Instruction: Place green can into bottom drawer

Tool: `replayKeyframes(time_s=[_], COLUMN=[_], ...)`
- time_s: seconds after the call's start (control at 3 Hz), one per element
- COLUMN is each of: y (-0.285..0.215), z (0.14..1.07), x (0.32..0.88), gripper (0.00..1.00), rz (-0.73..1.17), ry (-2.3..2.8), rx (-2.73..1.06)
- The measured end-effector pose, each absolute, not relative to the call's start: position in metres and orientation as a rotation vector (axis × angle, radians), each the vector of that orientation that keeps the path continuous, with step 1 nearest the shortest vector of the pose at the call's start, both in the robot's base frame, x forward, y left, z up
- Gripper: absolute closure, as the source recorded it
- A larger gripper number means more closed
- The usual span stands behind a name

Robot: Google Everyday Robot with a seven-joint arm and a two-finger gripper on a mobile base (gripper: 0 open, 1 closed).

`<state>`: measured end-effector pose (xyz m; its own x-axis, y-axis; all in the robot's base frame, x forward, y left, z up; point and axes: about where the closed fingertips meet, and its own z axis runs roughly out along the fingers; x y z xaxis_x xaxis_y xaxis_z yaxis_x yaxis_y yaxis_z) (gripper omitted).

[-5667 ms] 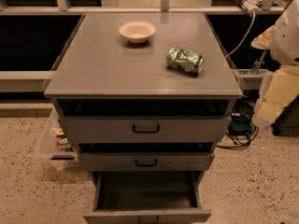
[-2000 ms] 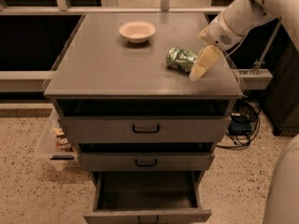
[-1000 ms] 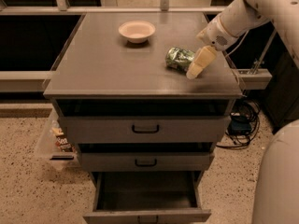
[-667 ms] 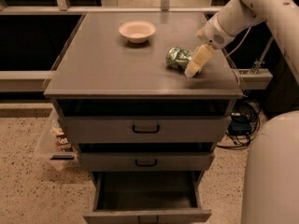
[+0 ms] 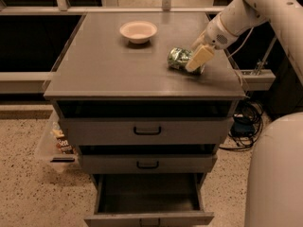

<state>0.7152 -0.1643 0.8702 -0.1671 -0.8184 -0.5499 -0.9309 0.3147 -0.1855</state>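
The green can [image 5: 179, 59] lies on its side on the grey cabinet top [image 5: 109, 70], right of centre. My gripper [image 5: 196, 59] comes in from the upper right and sits over the can's right end; a cream finger [image 5: 199, 57] covers that end. The can rests on the top. The bottom drawer [image 5: 148, 200] is pulled open at the foot of the cabinet, its dark interior showing nothing inside.
A round cream bowl [image 5: 138, 31] stands at the back of the top. Two shallower drawers with black handles [image 5: 147, 131] sit above the open one. A clear bin with packets [image 5: 56, 143] stands on the floor at left. Cables [image 5: 244, 124] lie at right.
My arm has swung in from the right and lowered the gripper to the can, edging slightly left onto its right end. The can has not moved.
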Motion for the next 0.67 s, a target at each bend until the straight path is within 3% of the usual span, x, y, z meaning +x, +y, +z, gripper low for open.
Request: replayKeyframes(time_s=[0.67], y=[-0.1643], z=[0.8702], x=[0.7152], gripper=[0.89], rz=[0.260], ry=[2.023], rx=[-1.541])
